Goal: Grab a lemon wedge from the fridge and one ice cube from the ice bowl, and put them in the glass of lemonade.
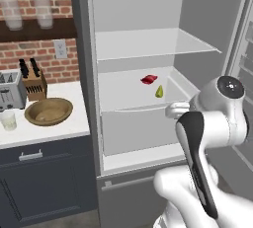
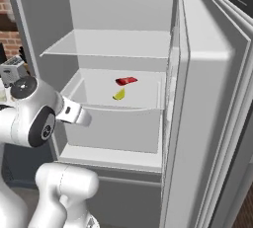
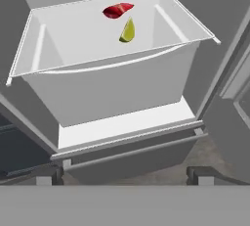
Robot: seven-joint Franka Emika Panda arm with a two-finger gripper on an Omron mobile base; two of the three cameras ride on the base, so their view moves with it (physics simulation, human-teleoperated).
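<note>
fridge (image 1: 84, 74) door's open so the arm can reach in | lemon wedge (image 3: 127, 30) upper middle, beside red bit (image 3: 117, 10) | tool (image 3: 125, 173) wide open, nothing grabbed, lined up below

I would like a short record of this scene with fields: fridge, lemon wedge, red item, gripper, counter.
fridge: fridge open, white shelves inside
lemon wedge: lemon wedge lies on the shelf above the drawer
red item: small red item just behind the wedge
gripper: gripper open, outside the drawer, holds nothing
counter: ice bowl, glass of lemonade, toaster

Lemon wedge (image 3: 127, 31), red item (image 3: 117, 10); fridge shelf (image 3: 73, 34)
</note>
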